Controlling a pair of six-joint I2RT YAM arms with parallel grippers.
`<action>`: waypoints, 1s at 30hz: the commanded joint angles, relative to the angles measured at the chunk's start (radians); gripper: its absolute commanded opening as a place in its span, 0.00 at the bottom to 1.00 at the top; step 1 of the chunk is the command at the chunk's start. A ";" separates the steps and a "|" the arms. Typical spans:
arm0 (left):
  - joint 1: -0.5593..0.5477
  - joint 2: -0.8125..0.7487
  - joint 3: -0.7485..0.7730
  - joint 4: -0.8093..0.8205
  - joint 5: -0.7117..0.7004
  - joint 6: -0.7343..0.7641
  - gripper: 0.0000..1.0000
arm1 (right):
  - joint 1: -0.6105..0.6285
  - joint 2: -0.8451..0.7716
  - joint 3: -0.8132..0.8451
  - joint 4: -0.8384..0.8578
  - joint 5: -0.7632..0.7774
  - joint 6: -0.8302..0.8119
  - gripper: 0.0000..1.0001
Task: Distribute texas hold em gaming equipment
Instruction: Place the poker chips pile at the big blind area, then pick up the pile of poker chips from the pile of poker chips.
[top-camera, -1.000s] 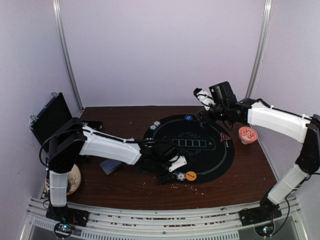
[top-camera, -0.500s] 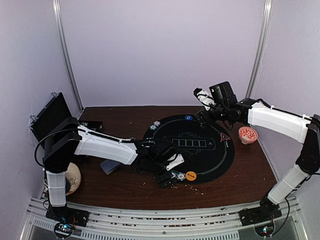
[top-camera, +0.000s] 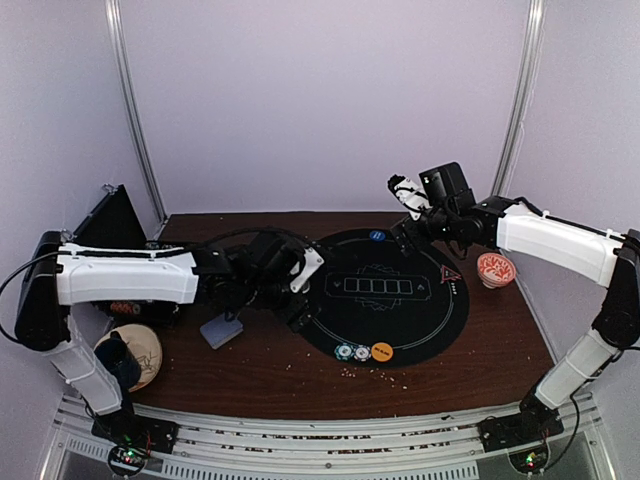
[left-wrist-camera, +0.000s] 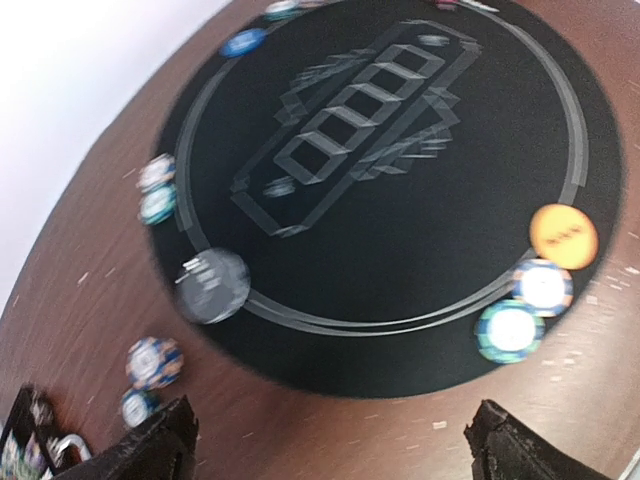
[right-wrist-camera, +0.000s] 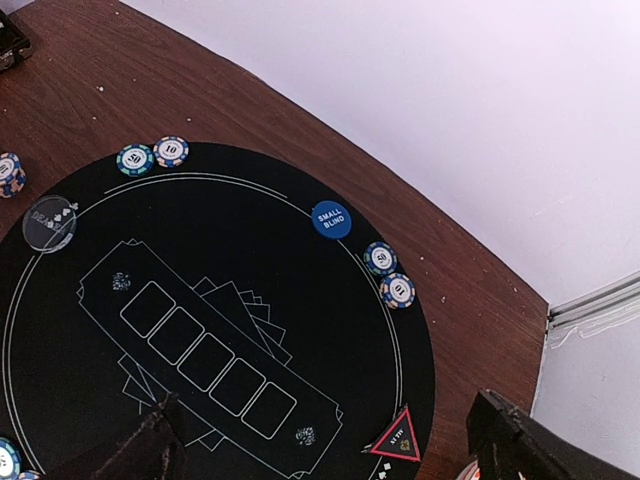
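Note:
The round black mat (top-camera: 400, 330) holds an orange disc (top-camera: 382, 351) with two striped chips (top-camera: 352, 352) beside it at its near edge. A blue disc (top-camera: 377, 236) and a red triangle marker (top-camera: 449, 274) lie on the far side. My left gripper (top-camera: 305, 288) hovers open and empty over the mat's left edge. In the left wrist view, the gripper (left-wrist-camera: 335, 455) looks down on the orange disc (left-wrist-camera: 563, 236) and chips (left-wrist-camera: 510, 330). My right gripper (top-camera: 405, 195) hangs open above the mat's far rim, and its wrist view shows the gripper (right-wrist-camera: 330, 450), blue disc (right-wrist-camera: 331, 219) and chips (right-wrist-camera: 390, 275).
Grey-blue cards (top-camera: 221, 331) lie on the brown table left of the mat. A red-and-white bowl (top-camera: 496, 267) stands at the right. An open black case (top-camera: 100, 225) sits at the far left, a round wooden piece (top-camera: 145, 350) near the left base. Loose chips (left-wrist-camera: 154, 361) lie off the mat.
My left gripper opened, let go at the mat's near edge and drew back left and up. Two chips now lie beside the orange disc. The right arm has not moved.

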 joint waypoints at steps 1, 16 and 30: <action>0.138 -0.099 -0.064 -0.030 -0.074 -0.088 0.98 | -0.003 -0.032 -0.005 0.013 0.005 -0.001 1.00; 0.404 -0.086 -0.162 -0.057 -0.192 -0.301 0.98 | -0.002 -0.032 -0.004 0.011 -0.014 0.002 1.00; 0.457 -0.077 -0.234 0.088 -0.122 -0.385 0.98 | 0.000 -0.033 -0.005 0.010 -0.014 0.002 1.00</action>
